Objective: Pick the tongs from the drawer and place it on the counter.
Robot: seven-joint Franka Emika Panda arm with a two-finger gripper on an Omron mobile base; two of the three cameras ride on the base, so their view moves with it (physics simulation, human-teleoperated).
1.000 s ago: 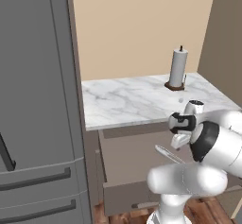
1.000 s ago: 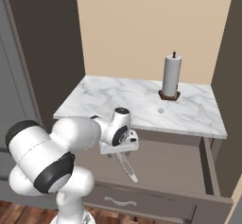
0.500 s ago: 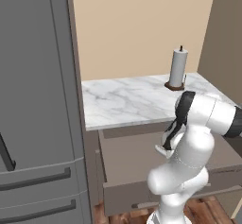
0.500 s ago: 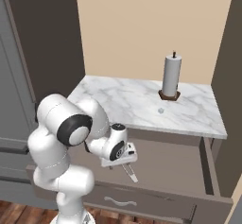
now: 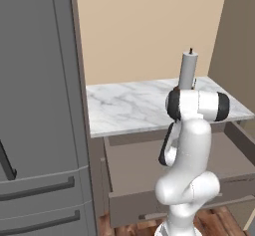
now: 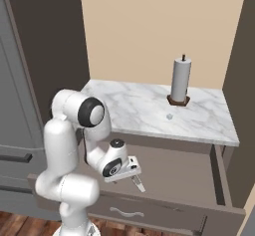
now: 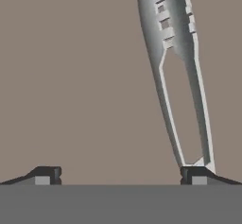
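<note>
tongs [image 7: 182, 72] — inside open drawer [image 6: 189, 173]

Two base views are taken from behind the arm, left and right, angled forward and down. The counter [image 5: 129, 108] [image 6: 144, 110] and open drawer [image 5: 144, 165] [image 6: 189, 173] are shared by both. The hand view is held close above the drawer floor [image 7: 80, 76], along the tongs [image 7: 177, 72].

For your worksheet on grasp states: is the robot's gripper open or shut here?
Open. In the hand view the gripper has its dark fingertips far apart, with the slim silvery metal tongs lying by the right one, not clamped between them.
</note>
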